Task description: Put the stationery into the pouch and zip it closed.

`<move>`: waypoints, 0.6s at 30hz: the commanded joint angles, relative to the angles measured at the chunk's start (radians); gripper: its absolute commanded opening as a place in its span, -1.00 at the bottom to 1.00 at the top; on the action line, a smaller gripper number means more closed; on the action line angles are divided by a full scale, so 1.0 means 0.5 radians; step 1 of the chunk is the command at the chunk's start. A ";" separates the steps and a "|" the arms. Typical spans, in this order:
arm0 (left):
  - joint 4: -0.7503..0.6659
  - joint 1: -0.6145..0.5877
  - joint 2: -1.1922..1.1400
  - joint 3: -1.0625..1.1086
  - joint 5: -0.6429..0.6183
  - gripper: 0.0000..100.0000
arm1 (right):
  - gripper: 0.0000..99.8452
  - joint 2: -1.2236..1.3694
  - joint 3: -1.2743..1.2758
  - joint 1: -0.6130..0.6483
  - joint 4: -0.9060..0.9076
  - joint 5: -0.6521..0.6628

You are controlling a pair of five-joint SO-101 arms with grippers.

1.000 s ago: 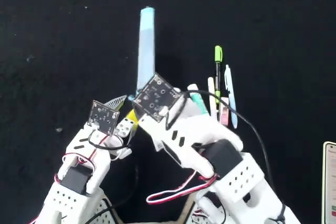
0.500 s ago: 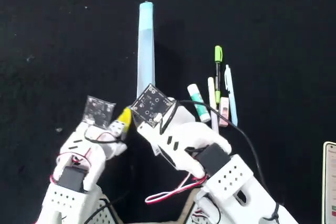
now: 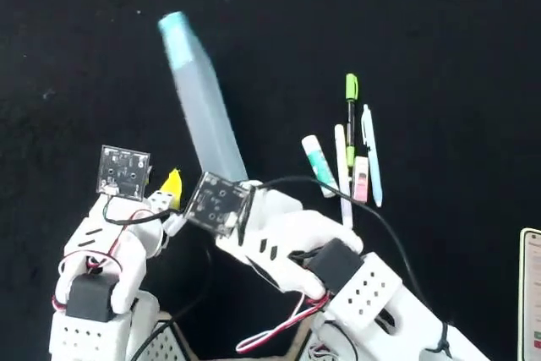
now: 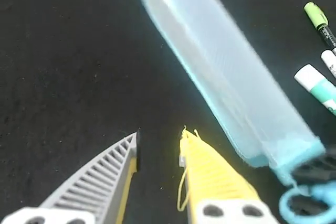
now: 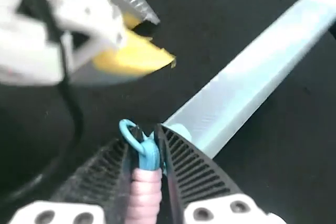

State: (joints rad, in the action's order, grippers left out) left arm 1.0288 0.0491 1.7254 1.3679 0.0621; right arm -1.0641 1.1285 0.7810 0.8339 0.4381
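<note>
Pouch [image 3: 199, 107] has swung: half a second back it pointed straight to 12 o'clock, now its far end leans toward 11. The right gripper has drawn back toward the near edge and the left has moved over toward 9 o'clock.

Nearest, left gripper [image 4: 158, 136]: claw spread, grey and yellow fingers apart with bare black table [image 3: 439, 57] between them, holding nothing. It sits just at 9 o'clock of the right gripper [image 5: 152, 145], not touching the pouch.

Right gripper: claw clamped on the blue zip pull [image 5: 139, 142] at the pouch's near end, the loop sticking out beside the fingers.

Pouch: long, pale blue, translucent, running from that grip away toward 11 o'clock. Whether it lies flat or is raised off the table, cannot tell.

Stationery outside the pouch, grouped at its 3 o'clock, well apart from both grippers: white-and-teal stick [image 3: 319, 165] nearest the pouch, then white pen [image 3: 343, 171], small pink piece [image 3: 361, 179], light-blue pen [image 3: 372, 154]. Green-capped pen [image 3: 351, 112] reaches farthest toward 12.
</note>
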 commanded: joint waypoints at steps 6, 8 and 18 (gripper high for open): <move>0.006 0.002 0.006 -0.146 -0.009 -0.71 | -0.98 0.005 -0.167 -0.080 0.215 0.064; -0.021 -0.002 0.006 -0.137 -0.009 -0.71 | -0.98 0.005 -0.247 -0.080 0.255 0.061; 0.009 0.002 0.006 -0.173 -0.009 -0.71 | -0.98 0.005 -0.311 -0.083 0.261 0.061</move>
State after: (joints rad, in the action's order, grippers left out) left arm 1.0319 0.0491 1.7238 1.3663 0.0621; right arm -1.0457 1.0487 0.7503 0.9674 0.4672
